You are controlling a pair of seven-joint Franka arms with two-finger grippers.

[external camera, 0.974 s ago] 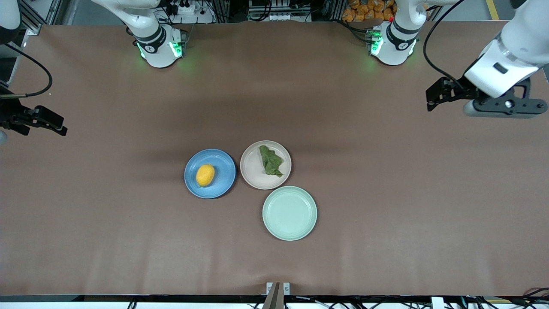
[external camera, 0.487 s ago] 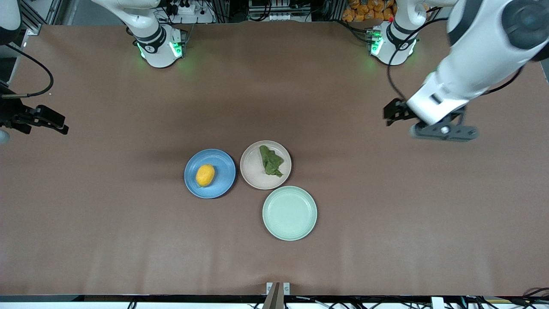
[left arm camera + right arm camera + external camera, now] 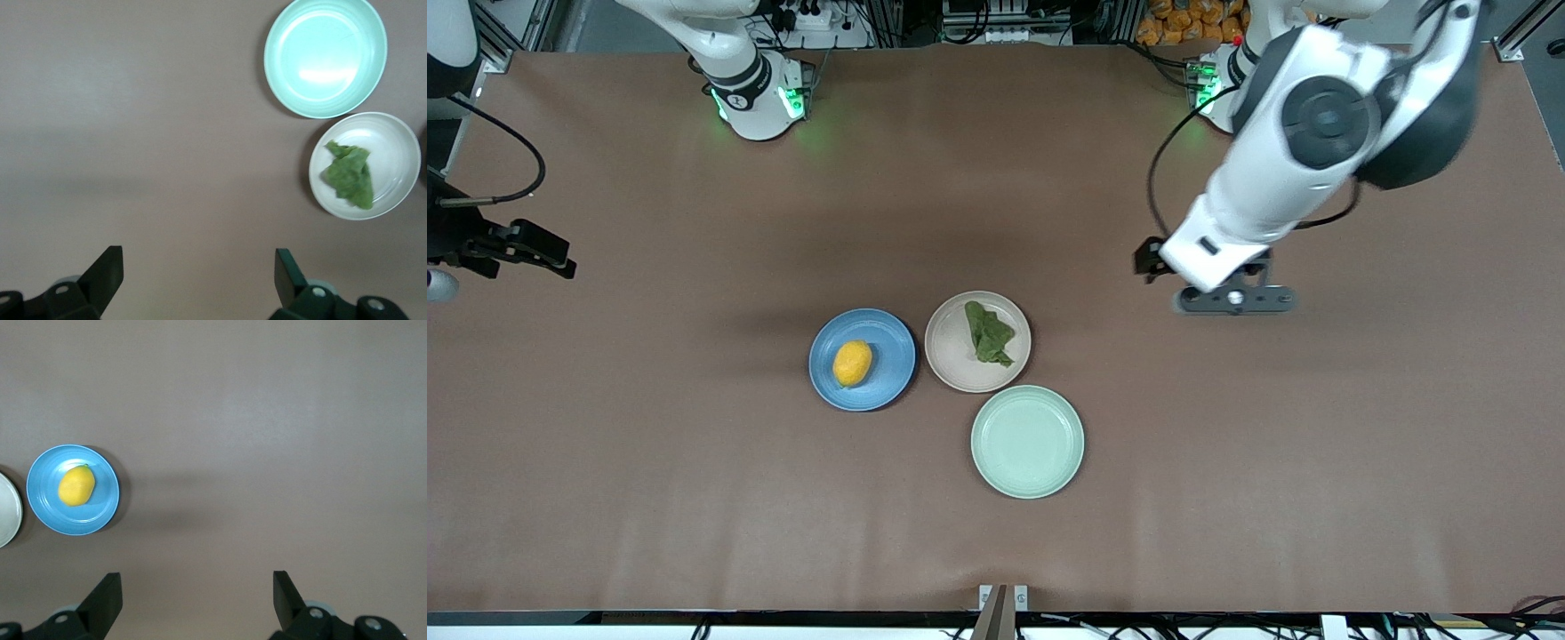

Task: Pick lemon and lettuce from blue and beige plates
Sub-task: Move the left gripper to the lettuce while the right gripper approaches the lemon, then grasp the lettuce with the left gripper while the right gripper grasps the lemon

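A yellow lemon [image 3: 852, 363] lies on the blue plate [image 3: 891, 354] at the table's middle. Beside it, toward the left arm's end, green lettuce [image 3: 989, 333] lies on the beige plate [image 3: 953, 356]. My left gripper [image 3: 1234, 300] hangs open and empty over bare table, toward the left arm's end from the beige plate. In the left wrist view the left gripper [image 3: 199, 280] is wide open, with the lettuce [image 3: 349, 175] and its plate [image 3: 395, 148] off to one side. My right gripper [image 3: 434, 283] waits at the right arm's end. The right wrist view shows it [image 3: 197, 600] open, with the lemon [image 3: 76, 485] on the blue plate [image 3: 47, 512].
An empty pale green plate [image 3: 1027, 441] sits nearer the front camera than the beige plate, touching or almost touching it. It also shows in the left wrist view [image 3: 325, 57]. Brown table surface [image 3: 694, 489] surrounds the plates.
My left arm has swung from the left arm's end of the table toward the middle, bringing its gripper closer to the beige plate. The right gripper has barely shifted.
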